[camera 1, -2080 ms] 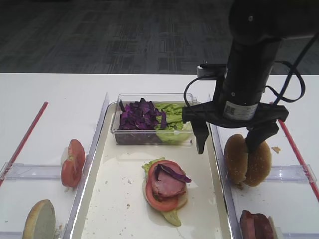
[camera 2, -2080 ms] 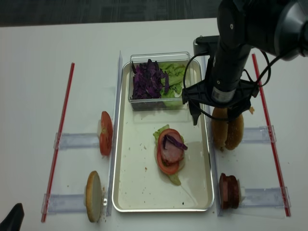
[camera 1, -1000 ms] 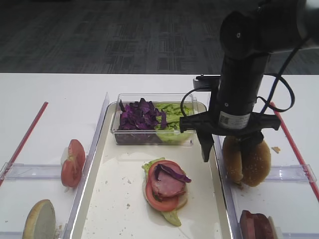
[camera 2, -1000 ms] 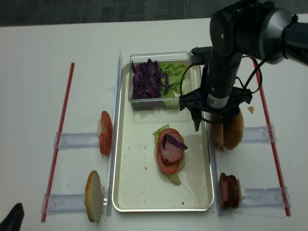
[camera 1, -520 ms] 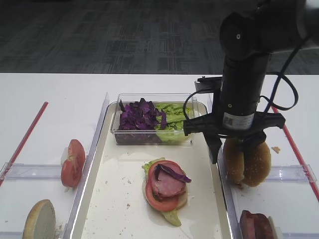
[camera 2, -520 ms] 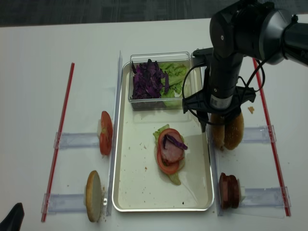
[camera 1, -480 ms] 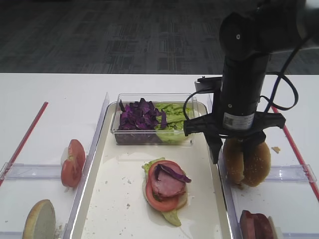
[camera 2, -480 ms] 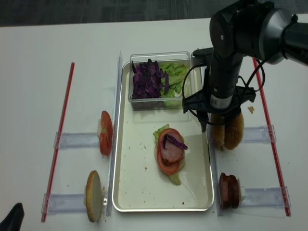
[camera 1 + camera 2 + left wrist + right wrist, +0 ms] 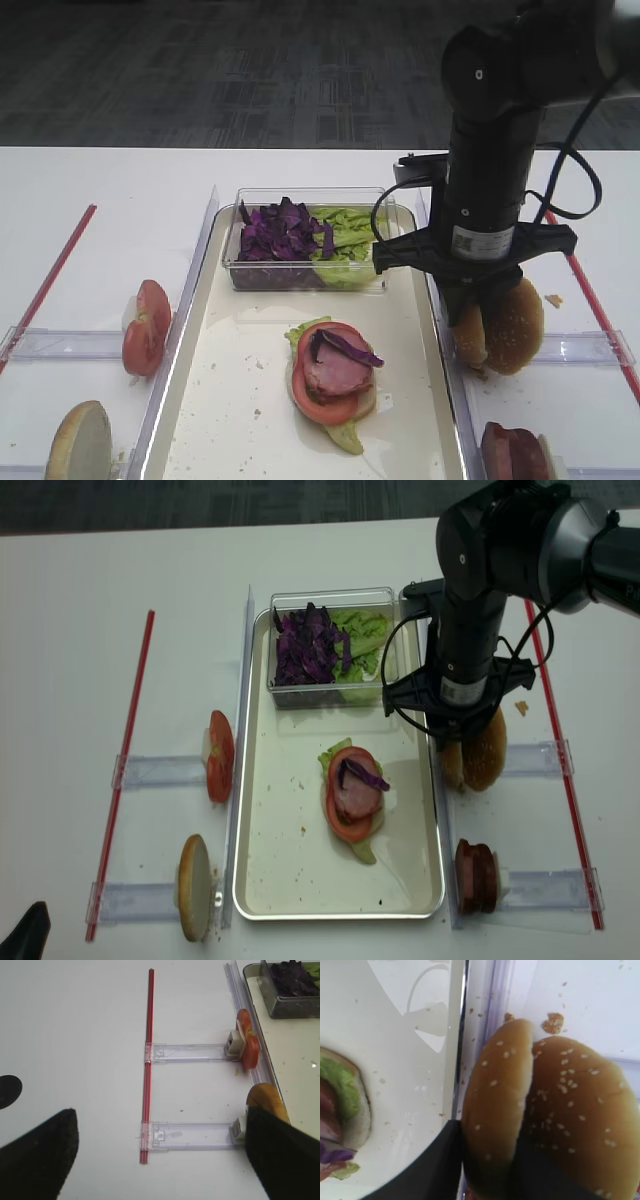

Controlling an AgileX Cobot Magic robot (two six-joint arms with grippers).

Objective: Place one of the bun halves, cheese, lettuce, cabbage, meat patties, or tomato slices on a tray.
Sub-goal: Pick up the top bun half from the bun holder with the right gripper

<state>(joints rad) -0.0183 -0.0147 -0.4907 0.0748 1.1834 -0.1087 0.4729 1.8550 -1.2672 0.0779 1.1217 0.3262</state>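
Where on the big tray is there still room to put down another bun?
The tray is bare along its left side, between its rim and the stacked burger, and across its near end. The far end is crowded by the clear tub; the right edge is tight beside the right pincer.

The right pincer (image 9: 472, 322) is clamping the nearer of two upright bun halves (image 9: 469, 335), the tray (image 9: 240, 400) lying just left, meat patties (image 9: 513, 452) standing in front of it.

White desk (image 9: 75, 1035): red strip (image 9: 148, 1060), two clear rails (image 9: 192, 1051), tomato slices (image 9: 248, 1045), bun half (image 9: 267, 1102), tray (image 9: 260, 1010) edge, dark fingers (image 9: 40, 1160) foreground.
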